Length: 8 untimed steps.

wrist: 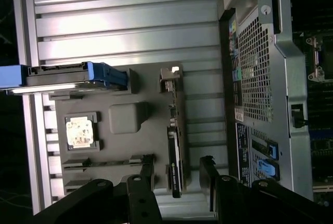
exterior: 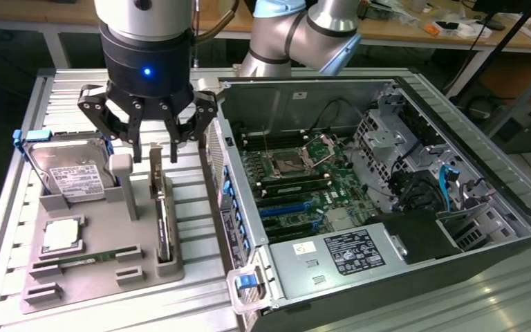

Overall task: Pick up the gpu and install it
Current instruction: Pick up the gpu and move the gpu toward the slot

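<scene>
The gpu (exterior: pixel 162 225) is a thin black card standing on its long edge in a slot of the grey holder tray (exterior: pixel 90 280), its silver bracket end toward the back. My gripper (exterior: pixel 153 149) hangs open above the card's middle, one finger on each side of the card and touching nothing. In the wrist view the gpu (wrist: pixel 175 154) runs between my two dark fingers (wrist: pixel 209 174), with the gripper (wrist: pixel 176 178) straddling its edge. The open computer case (exterior: pixel 358 173) lies beside the tray on the exterior view's right, its motherboard (exterior: pixel 298 183) exposed.
On the tray, a silver hard drive (exterior: pixel 67 169) with blue handles stands at the back, with a CPU chip (exterior: pixel 63 235) and a slim green memory stick (exterior: pixel 86 259) in front. The case's rear panel (wrist: pixel 260 78) stands close to the gpu. Everything rests on a ribbed aluminium table (exterior: pixel 72 86).
</scene>
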Each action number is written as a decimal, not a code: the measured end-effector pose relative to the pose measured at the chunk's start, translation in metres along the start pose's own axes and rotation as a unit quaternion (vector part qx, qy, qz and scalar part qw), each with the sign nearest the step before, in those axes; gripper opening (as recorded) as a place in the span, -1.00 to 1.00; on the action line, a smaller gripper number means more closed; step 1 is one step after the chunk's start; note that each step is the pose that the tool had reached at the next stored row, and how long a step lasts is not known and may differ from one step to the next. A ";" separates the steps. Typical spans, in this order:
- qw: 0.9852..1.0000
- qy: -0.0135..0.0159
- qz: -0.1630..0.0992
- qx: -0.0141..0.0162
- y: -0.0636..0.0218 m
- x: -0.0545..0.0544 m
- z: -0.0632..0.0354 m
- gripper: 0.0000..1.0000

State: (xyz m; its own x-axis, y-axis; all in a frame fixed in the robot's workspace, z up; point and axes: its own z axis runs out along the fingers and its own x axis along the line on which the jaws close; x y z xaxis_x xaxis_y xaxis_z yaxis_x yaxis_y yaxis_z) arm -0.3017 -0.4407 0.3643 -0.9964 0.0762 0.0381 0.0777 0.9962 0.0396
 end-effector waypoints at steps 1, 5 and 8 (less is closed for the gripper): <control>1.000 0.000 0.000 0.000 -0.0009 0.000 0.0002 -0.04; 1.000 0.000 0.000 0.000 -0.0049 0.000 0.0027 -0.04; 1.000 0.000 0.000 0.000 -0.0067 -0.001 0.0046 -0.04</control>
State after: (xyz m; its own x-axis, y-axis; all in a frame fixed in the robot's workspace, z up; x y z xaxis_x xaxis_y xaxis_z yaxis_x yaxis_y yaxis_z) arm -0.3017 -0.4473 0.3595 -0.9964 0.0762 0.0381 0.0777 0.9962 0.0399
